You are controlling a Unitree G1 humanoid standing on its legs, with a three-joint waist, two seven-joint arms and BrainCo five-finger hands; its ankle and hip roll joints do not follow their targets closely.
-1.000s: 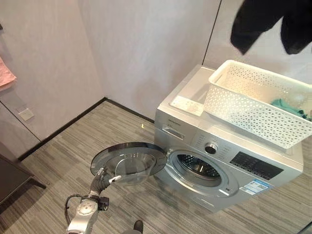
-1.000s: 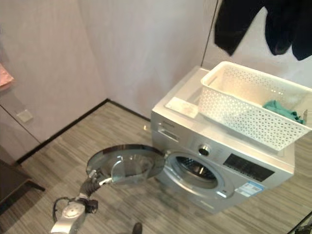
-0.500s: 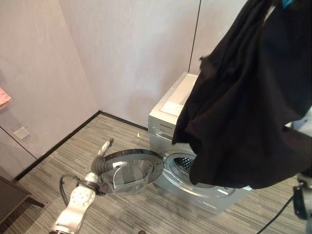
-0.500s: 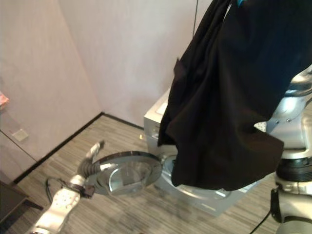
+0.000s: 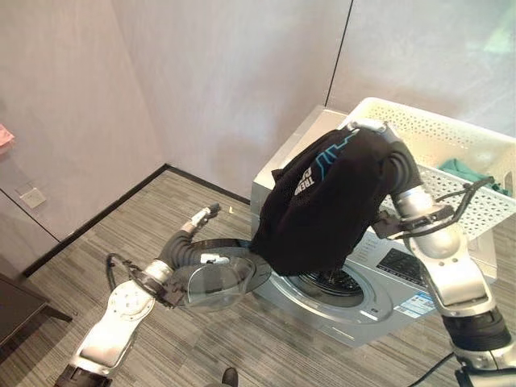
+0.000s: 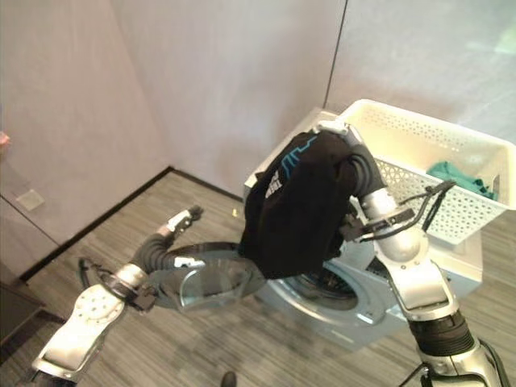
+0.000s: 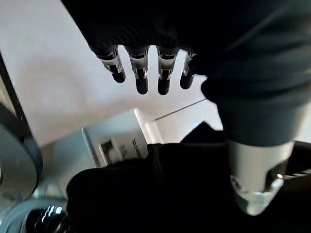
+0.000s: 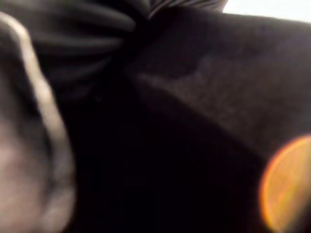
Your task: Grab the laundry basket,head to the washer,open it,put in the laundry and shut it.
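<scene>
**Black shirt hangs by the open washer**

One washer (image 5: pixel 379 278), silver, front-loading. Its round door (image 5: pixel 214 278) is swung wide open, lying out flat to the washer's left side. The drum hole (image 5: pixel 330 282) is dark; can't tell if anything is inside it.

One white basket (image 5: pixel 435 161) w/ lots of small holes sits on top of the washer, toward its right side. Inside it is one green cloth (image 5: pixel 472 173), at the basket's far right end. Can't make out anything else in there.

One black shirt (image 5: pixel 330 201) w/ blue & white marks hangs in front of the washer, just above the drum hole & over the washer's front panel. It hangs from the right hand, which is partly in view outside the cloth. That hand grips it. In the right wrist view, dark cloth is pressed up close.

Left hand (image 5: pixel 203 218) is up in the air left of the washer, just past the door's far edge. Its fingers (image 7: pixel 141 73) are straight & loose, holding nothing. Black shirt shows past them in the left wrist view, apart from them.
</scene>
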